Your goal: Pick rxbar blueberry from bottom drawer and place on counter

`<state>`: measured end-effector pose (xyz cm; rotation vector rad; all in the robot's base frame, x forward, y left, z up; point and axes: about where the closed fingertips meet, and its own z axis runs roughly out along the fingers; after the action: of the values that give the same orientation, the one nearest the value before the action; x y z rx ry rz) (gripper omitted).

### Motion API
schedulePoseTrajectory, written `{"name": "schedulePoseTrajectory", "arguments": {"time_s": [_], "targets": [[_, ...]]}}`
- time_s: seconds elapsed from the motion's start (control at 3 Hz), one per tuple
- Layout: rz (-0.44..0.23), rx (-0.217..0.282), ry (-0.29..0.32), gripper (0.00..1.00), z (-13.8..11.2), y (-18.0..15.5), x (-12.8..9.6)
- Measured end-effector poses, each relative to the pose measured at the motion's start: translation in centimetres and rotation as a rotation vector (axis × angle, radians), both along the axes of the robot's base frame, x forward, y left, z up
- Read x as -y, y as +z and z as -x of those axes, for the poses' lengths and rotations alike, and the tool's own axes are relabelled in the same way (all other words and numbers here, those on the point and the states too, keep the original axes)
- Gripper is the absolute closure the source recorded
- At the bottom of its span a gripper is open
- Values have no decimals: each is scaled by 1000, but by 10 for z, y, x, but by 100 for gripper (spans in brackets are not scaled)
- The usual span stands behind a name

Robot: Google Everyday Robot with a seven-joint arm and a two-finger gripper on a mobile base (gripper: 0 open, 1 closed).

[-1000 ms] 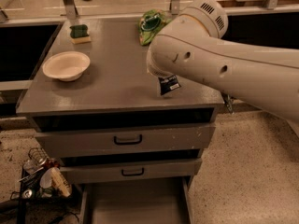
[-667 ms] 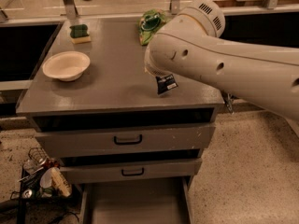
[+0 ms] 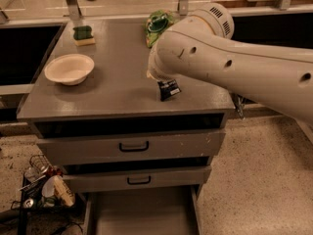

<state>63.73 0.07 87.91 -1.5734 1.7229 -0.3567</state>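
Note:
The rxbar blueberry, a small dark navy bar with white lettering, hangs upright and tilted just under my big white arm, at the front right of the counter. Its lower end is at or just above the counter top. My gripper is mostly hidden behind the arm's wrist and is shut on the top of the bar. The bottom drawer stands pulled open at the foot of the cabinet, and its grey tray looks bare.
A white bowl sits at the counter's left. A green sponge lies at the back left, a green chip bag at the back middle. Two shut drawers with black handles are below. A wire basket of clutter stands on the floor at left.
The arm and the bar held under it have shifted a little to the left over the counter. Nothing else has moved.

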Motion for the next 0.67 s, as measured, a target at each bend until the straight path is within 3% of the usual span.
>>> {"name": "schedulePoseTrajectory", "arguments": {"time_s": [0.67], "targets": [[0, 0, 1, 52, 0, 0, 0]]}}
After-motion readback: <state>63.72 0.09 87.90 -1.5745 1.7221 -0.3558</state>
